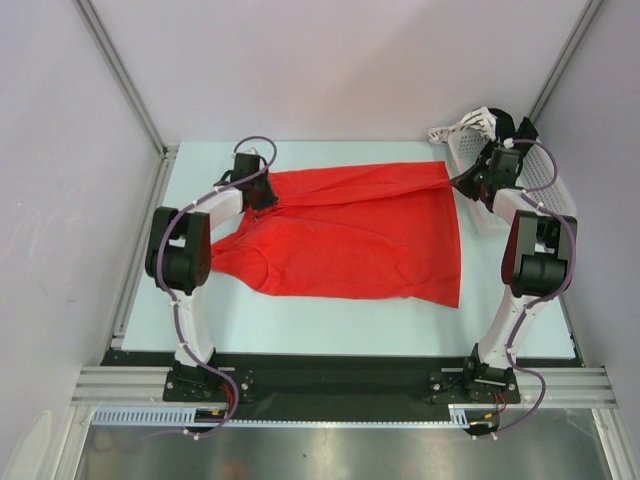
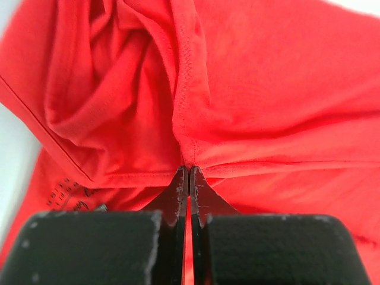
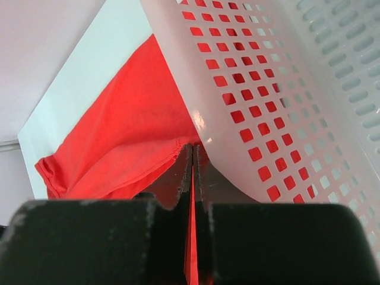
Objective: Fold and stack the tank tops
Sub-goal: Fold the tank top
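Clenched tight, the left gripper sits over the far left part of the table, its jaws pressed together on a pinch of the red tank top; in the left wrist view its fingertips meet on a hemmed seam, a thin line of red shows between them, and the cloth bunches into deep folds above and to the left of the bite. The garment lies spread across the middle of the table, mostly flat; its scooped end is on the left, near the left arm's elbow, and its straight hem is on the right; the held edge runs as a nearly straight band from one gripper to the other; the near edge rests loose on the pale surface. At the far right corner the fabric is drawn to a point, and there the right gripper is likewise clamped shut on it; the right wrist view shows a stitched red edge caught between the fingertips. Just to the right of that grip stands the white mesh basket; its perforated wall curves close beside the right finger, red showing through the holes; whether wall and finger touch I cannot tell. Some white and dark cloth lies at the basket's far end.
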Robot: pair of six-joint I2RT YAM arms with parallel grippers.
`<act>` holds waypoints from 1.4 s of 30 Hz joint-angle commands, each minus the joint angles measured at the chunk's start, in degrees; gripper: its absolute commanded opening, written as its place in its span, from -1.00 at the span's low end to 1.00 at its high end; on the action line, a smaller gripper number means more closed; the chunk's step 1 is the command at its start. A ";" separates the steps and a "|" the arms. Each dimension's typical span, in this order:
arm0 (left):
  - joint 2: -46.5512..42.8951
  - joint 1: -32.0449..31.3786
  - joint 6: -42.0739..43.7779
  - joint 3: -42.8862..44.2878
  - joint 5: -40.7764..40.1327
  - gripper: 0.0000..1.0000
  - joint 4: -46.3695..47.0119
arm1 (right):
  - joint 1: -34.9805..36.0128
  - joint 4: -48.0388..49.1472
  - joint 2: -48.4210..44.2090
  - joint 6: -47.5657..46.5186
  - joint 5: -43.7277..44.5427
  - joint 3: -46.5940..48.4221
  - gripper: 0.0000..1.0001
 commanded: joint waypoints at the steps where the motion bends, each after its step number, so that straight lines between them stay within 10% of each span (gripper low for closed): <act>1: -3.53 -1.71 0.89 -0.09 -2.60 -0.99 -0.68 | 0.66 -0.94 -2.73 -1.79 2.80 -1.38 -1.00; 26: -14.68 -2.86 1.33 -1.04 -10.08 -0.07 -7.71 | 7.60 -10.17 -13.97 -10.06 18.25 -1.46 -0.12; 34: -34.15 -7.34 -7.46 -21.74 -15.80 0.77 -8.07 | 11.12 -15.70 -27.85 -3.65 20.02 -15.16 0.04; 42: -50.27 -7.87 -12.03 -39.01 -9.64 0.71 -9.63 | 13.67 -34.77 -42.18 6.81 30.57 -27.48 0.04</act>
